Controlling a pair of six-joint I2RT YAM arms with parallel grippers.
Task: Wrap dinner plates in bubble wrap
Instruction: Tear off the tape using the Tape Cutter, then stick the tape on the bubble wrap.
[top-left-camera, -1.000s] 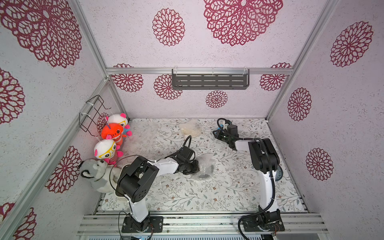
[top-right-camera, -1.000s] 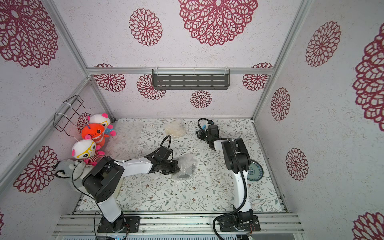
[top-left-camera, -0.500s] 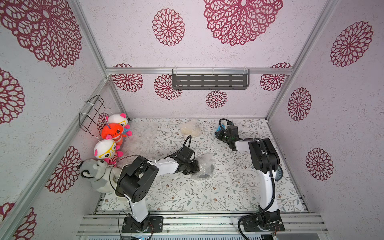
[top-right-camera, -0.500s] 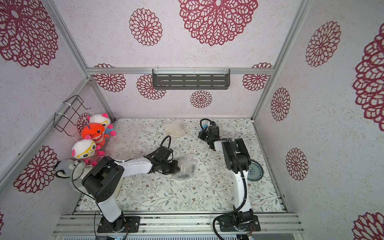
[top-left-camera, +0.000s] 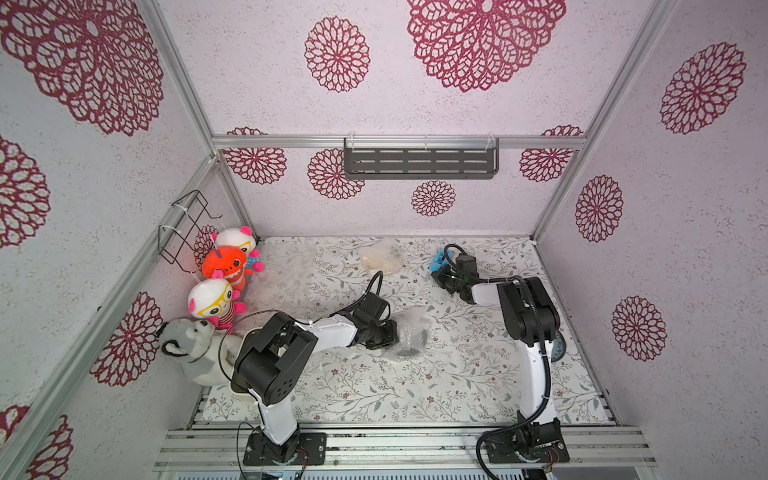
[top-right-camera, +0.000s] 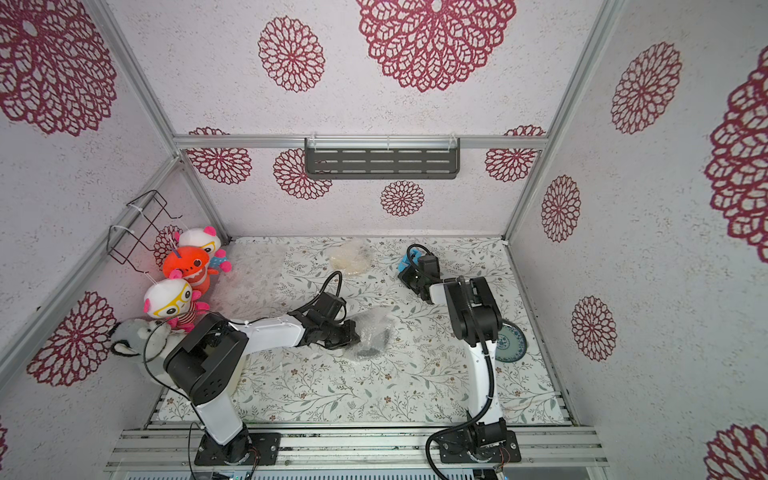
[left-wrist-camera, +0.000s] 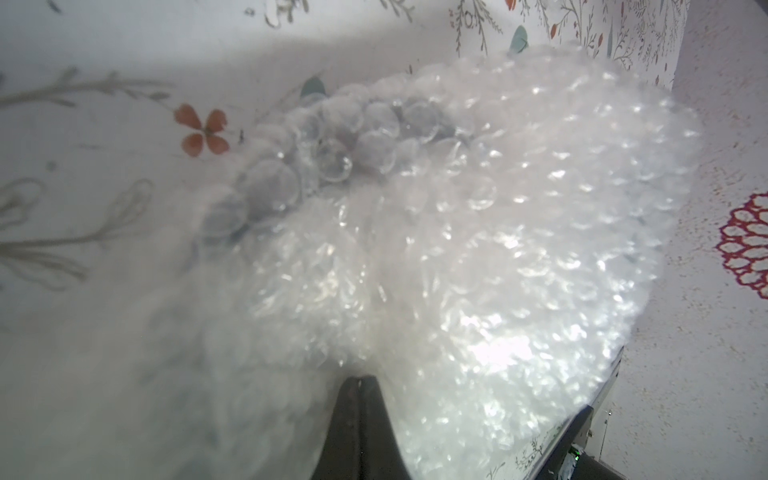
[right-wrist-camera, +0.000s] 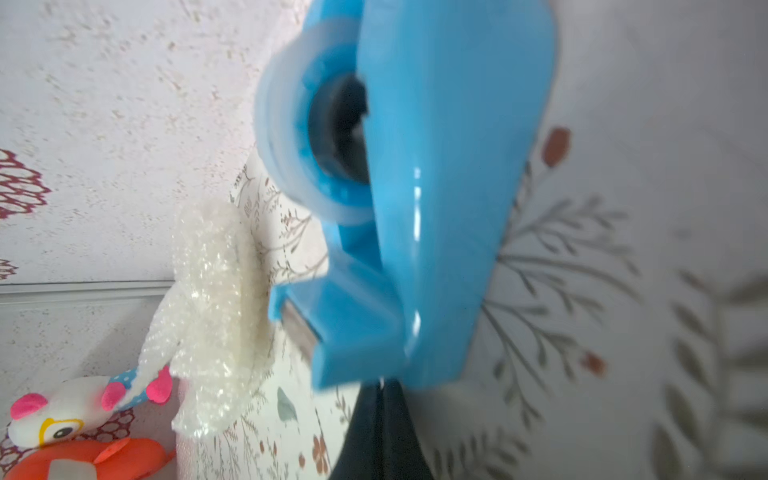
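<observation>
Wrapping of the pale round plate (top-left-camera: 409, 353) with a grey-blue rim is judged near done: the clear crinkly bubble wrap sheet (left-wrist-camera: 478, 232) is bunched over it just ahead of the left gripper (left-wrist-camera: 359, 380), whose fingers are pinched together on a fold. The right gripper (right-wrist-camera: 382, 386) is shut at the cutter end of a blue plastic tape dispenser (right-wrist-camera: 440, 187) just beyond its fingertips. Taping seems next, so a piece of tape must be brought to the held fold.

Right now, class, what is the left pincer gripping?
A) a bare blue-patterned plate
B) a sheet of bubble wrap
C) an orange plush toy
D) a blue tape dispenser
B: the left wrist view shows the left pincer shut on the bubble wrap, which lies over the pale plate with a grey-blue rim.
</observation>
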